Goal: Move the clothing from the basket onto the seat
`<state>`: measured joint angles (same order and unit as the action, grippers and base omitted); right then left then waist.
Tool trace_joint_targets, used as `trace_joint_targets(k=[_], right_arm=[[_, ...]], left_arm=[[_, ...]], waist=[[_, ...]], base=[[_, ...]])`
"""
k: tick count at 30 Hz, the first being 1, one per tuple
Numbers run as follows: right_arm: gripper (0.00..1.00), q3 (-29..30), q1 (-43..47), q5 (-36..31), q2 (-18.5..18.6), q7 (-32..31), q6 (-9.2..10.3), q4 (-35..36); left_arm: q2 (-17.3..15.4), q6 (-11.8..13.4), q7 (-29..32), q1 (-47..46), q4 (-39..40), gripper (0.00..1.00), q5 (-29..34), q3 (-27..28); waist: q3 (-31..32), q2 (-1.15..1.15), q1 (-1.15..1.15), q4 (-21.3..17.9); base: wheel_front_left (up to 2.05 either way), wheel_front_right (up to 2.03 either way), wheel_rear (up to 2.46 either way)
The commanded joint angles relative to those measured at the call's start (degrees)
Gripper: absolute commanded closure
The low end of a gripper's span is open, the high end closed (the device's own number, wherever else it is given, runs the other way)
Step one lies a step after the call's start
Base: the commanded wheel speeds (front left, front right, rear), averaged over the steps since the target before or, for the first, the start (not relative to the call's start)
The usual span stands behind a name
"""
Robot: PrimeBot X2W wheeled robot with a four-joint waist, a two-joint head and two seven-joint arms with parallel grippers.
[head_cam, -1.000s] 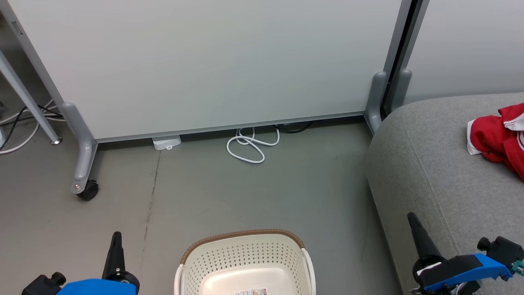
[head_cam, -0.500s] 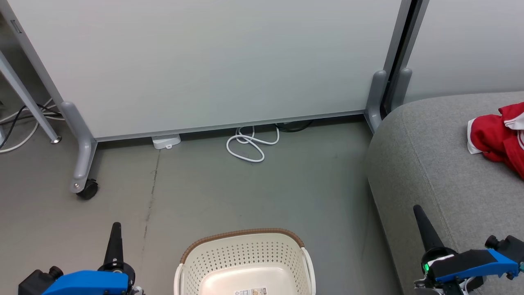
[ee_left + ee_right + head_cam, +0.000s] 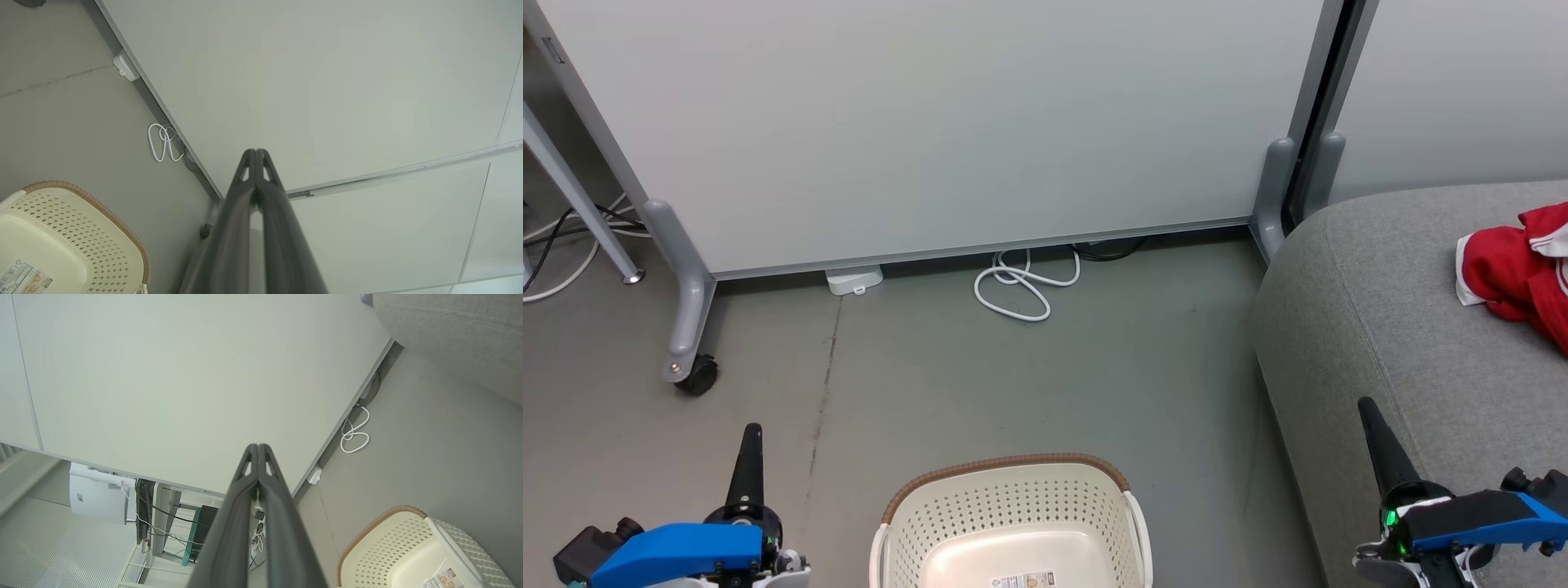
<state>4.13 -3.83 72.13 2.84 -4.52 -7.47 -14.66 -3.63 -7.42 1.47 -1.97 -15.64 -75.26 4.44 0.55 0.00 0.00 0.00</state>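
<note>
The cream basket (image 3: 1011,488) with a brown rim stands on the floor at the bottom centre, its inside bare except for a label; it also appears in the left wrist view (image 3: 94,228) and the right wrist view (image 3: 380,539). Red clothing (image 3: 1515,273) with white edging lies on the grey seat (image 3: 1380,327) at the right edge. My left gripper (image 3: 753,430) is shut and holds nothing, low at the left of the basket. My right gripper (image 3: 1364,404) is shut and holds nothing, over the seat's near corner. Both close their fingers tip to tip in the wrist views (image 3: 255,152) (image 3: 257,446).
A white partition panel (image 3: 931,122) on grey wheeled legs (image 3: 686,327) stands behind the basket. A coiled white cable (image 3: 1021,290) and a small white box (image 3: 854,282) lie at its foot. More cables (image 3: 564,245) trail at the far left. Grey floor (image 3: 1013,384) lies between.
Both grippers have drifted a little upward in the head view, the right one also slightly rightward. The basket and the clothing have stayed in place.
</note>
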Motion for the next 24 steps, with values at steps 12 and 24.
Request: trace_joint_targets(k=[12, 24], right_arm=[[1.00, 0.9, -1.7, 6.9, 0.1, -0.8, -0.03, 0.6], [1.00, 1.6, -2.0, 12.3, 0.1, -1.3, -0.04, 0.7]], left_arm=[[0.1, -0.1, 1.8, -2.4, 1.0, 1.00, -5.7, 0.9], [0.4, -0.1, 3.1, -3.3, 1.3, 1.00, -10.3, 1.5]], waist=[[-0.2, 0.00, 0.00, 0.0], [-0.4, 0.00, 0.00, 0.0]], base=[[0.00, 0.00, 0.00], [0.00, 0.00, 0.00]])
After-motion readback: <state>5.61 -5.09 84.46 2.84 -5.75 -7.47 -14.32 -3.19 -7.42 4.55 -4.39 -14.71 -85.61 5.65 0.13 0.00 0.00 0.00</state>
